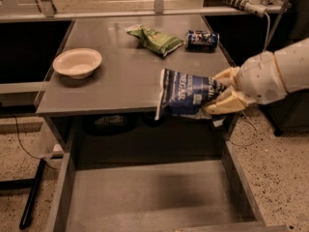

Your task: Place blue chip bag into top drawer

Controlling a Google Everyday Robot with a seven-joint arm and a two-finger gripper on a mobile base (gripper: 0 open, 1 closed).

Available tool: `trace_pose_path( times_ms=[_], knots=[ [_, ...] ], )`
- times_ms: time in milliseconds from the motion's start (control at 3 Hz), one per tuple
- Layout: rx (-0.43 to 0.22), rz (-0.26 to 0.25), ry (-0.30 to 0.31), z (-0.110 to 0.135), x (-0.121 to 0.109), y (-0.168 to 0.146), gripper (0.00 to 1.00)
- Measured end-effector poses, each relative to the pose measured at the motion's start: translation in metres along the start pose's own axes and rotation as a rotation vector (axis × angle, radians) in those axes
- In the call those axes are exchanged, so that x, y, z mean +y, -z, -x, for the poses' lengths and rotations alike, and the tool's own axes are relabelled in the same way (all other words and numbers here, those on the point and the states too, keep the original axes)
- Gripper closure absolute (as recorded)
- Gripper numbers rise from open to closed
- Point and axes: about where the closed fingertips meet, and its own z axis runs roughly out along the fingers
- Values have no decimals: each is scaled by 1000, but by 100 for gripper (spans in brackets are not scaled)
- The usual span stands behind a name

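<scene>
The blue chip bag [186, 94], crinkled dark blue foil with white lettering and a white edge, hangs in the air over the front edge of the grey table [120, 76]. My gripper [223, 91] comes in from the right and is shut on the bag's right end, its cream fingers [227, 103] pinching the foil. The top drawer [145, 197] is pulled open below the table, wide and shallow with a flat grey bottom. The bag is above the drawer's back right part, well clear of its floor.
A cream bowl [77, 63] sits at the table's left. A green chip bag [155, 39] and a small blue soda can [202, 38] lie at the table's back. A white power strip [240, 2] lies at the back right. Speckled floor flanks the drawer.
</scene>
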Motion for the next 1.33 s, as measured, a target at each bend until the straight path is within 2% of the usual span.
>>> trace_pose_path(
  times_ms=[333, 667, 1333],
  knots=[
    [20, 1, 8, -25, 40, 10, 100],
    [65, 15, -44, -65, 68, -16, 100],
    [140, -13, -153, -133, 84, -88, 100]
  ],
)
